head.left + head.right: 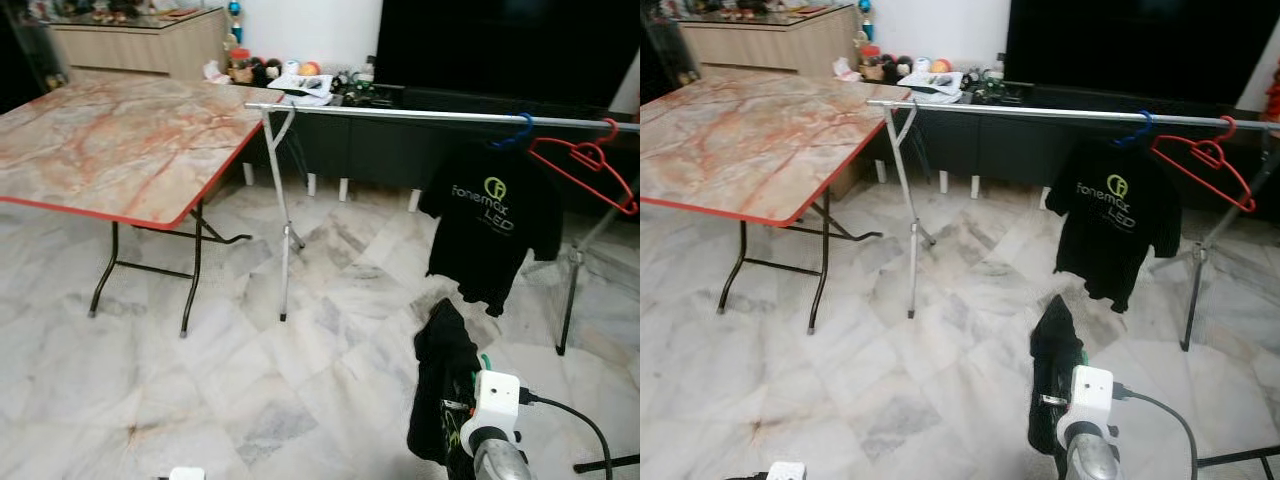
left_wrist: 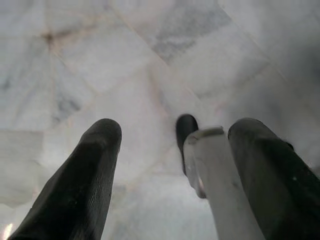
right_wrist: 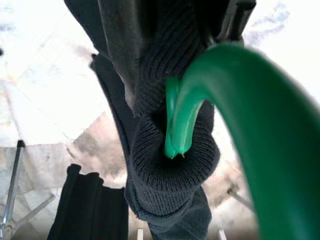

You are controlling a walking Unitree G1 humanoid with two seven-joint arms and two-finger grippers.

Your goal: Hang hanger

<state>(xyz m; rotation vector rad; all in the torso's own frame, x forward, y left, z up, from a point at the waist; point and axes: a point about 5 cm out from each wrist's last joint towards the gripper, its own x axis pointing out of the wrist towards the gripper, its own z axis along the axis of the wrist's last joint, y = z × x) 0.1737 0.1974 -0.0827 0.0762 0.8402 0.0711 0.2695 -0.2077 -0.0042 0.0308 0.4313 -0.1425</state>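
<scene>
My right gripper (image 1: 470,400) sits low at my right side, holding a green hanger (image 3: 240,110) with a black shirt (image 1: 442,385) draped on it; I cannot tell how far the fingers are closed. The rail (image 1: 400,113) stands ahead, well apart, carrying another black tee (image 1: 492,225) and a red hanger (image 1: 585,165). My left gripper (image 2: 175,165) hangs over the floor (image 2: 100,60), fingers (image 2: 85,175) spread, gripping nothing.

My way to the rail (image 1: 400,114) is open left of the hung black shirt (image 1: 492,225) and red hanger (image 1: 585,165), though the rack's leg (image 1: 283,220) and the marble table (image 1: 110,140) crowd that side.
</scene>
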